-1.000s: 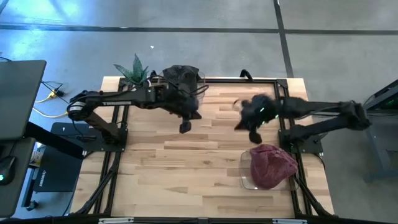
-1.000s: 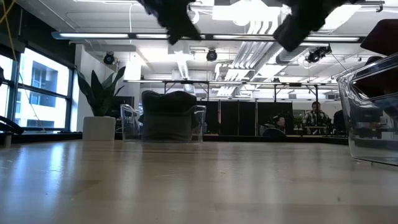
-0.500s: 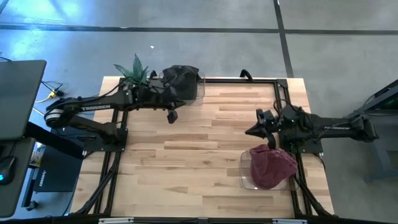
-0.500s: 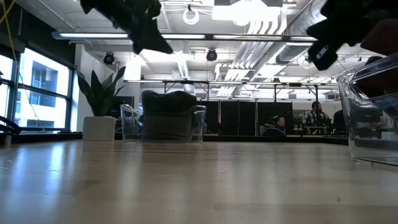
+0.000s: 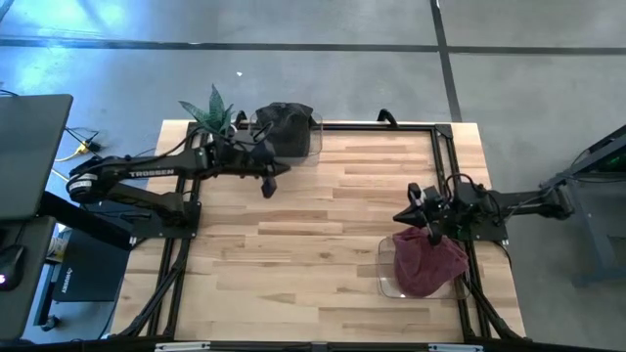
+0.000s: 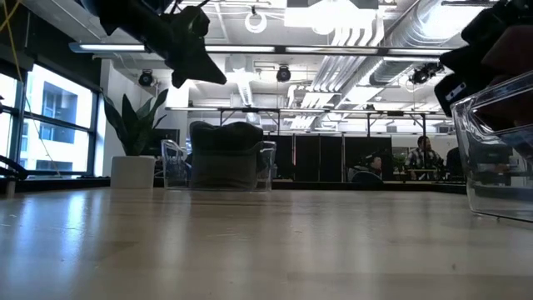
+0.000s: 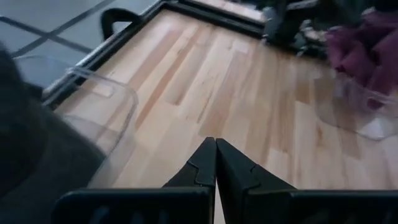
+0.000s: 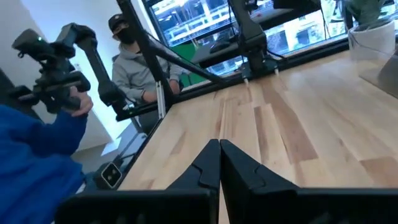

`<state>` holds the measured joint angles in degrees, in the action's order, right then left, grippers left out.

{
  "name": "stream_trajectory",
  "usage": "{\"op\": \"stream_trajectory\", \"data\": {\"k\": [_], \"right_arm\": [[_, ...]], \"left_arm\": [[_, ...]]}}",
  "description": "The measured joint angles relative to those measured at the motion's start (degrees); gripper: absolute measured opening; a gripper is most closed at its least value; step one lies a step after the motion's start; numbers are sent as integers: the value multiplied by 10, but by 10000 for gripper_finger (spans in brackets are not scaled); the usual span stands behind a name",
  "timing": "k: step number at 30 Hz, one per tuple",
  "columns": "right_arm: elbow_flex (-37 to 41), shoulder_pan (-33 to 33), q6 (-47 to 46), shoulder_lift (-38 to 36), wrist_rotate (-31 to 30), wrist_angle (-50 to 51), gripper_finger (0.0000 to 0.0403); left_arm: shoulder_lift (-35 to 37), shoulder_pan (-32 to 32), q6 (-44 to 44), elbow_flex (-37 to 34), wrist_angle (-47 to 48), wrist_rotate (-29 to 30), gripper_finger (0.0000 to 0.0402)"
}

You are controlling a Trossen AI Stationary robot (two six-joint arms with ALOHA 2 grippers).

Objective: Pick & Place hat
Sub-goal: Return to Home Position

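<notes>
A dark grey hat (image 5: 284, 125) sits in a clear bin (image 5: 315, 137) at the table's far edge; in the left wrist view the hat (image 7: 31, 162) fills the picture's left. A maroon hat (image 5: 426, 262) lies in a second clear bin (image 5: 384, 279) at the near right. My left gripper (image 5: 270, 183) hangs shut above the table just in front of the dark hat's bin, its fingertips together (image 7: 216, 163). My right gripper (image 5: 407, 215) is shut too (image 8: 219, 163), raised beside the far left corner of the maroon hat's bin.
A potted plant (image 5: 213, 110) stands at the far left corner beside the dark hat's bin. Bare wood (image 5: 313, 244) lies between the two bins. Black frame rails (image 5: 435, 147) run along the table's sides. People (image 8: 134, 59) stand beyond the table.
Both arms have drawn back from the table's middle. The left gripper moved toward the far left, ending beside the dark hat's bin. The right gripper pulled back toward the right and near edge, stopping by the maroon hat's bin. Neither hat has moved.
</notes>
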<state>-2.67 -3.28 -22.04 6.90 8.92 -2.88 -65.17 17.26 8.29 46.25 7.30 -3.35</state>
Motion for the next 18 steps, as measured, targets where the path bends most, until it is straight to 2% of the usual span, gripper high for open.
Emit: {"op": "stream_trajectory", "data": {"k": [4,10,14,18], "right_arm": [[20,-2,-3,-36,-7,2,1],[20,-2,35,-49,-51,13,1],[20,-1,57,-44,-126,12,1],[21,-2,85,-43,-109,16,1]], "left_arm": [[0,0,0,-13,-34,-29,1],[0,0,-1,-19,-42,-31,1],[8,0,-11,-19,-34,-20,1],[30,0,-20,-23,-29,-6,1]]}}
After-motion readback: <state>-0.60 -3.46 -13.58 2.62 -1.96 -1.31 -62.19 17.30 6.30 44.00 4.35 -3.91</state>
